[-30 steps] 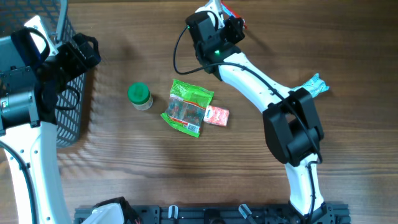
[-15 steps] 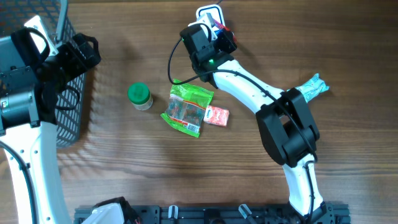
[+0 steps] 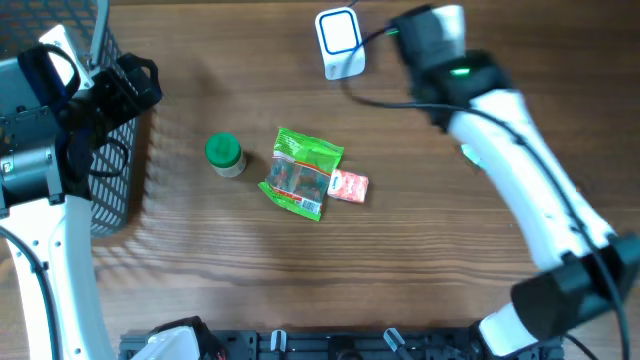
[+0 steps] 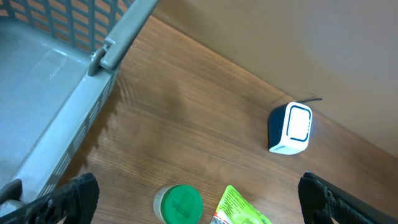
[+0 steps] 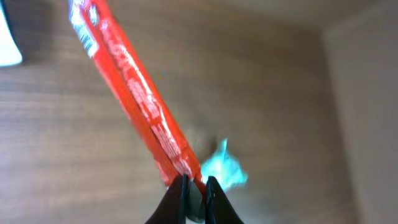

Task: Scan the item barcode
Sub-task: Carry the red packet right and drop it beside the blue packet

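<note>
**Right wrist view: red packet pinched at one end, scanner at the frame's edge**

My right claw (image 5: 194, 194) is pressed together on the lower end of a long red packet (image 5: 134, 93). The packet slants away from my fingers toward the upper left, above the table (image 3: 300, 270). It is thin and glossy, with pale print along it and a white patch at the far end, too blurred for me to read a barcode. A white corner of the scanner (image 5: 6, 43) shows at the left edge, near that far end. A teal wrapper (image 5: 227, 169) lies on the wood beyond my fingers. To the right the wood stops at a straight edge with a beige surface past it.

Overhead, the scanner sits near the far table edge. Bare wood lies between it and the green pouch (image 3: 303, 172), the small pink packet (image 3: 349, 185) touching the pouch, and the green-lidded jar (image 3: 224, 153). The packet itself is not visible there, where my right arm is blurred. The basket (image 3: 112, 150) walls off the left side. My left claw (image 4: 198, 190) is spread wide beside it, holding nothing.
</note>
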{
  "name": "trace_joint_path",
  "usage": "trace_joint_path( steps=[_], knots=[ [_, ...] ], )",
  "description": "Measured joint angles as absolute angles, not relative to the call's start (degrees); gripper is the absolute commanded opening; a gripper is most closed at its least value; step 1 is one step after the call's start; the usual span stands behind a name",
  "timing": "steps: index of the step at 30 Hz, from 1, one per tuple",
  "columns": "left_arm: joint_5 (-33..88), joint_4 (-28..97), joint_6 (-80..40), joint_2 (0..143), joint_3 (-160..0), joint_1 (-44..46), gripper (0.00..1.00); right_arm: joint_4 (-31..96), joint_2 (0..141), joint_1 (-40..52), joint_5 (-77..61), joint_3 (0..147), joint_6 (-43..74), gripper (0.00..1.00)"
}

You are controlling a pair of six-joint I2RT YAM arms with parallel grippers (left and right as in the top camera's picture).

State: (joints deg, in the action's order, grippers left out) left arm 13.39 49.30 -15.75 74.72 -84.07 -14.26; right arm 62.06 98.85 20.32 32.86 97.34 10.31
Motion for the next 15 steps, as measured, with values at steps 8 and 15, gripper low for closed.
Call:
trace_joint_path(
  steps=[8,15],
  knots=[
    [13.4,49.3,-15.7,74.7,-84.1,-14.3,1.0,68.0,98.8,7.2,6.5,86.3,15.0,0.04],
    [13.4,49.3,-15.7,74.7,-84.1,-14.3,1.0,50.6,99.7,4.1,5.6,67.2,21.3,0.04]
  ],
)
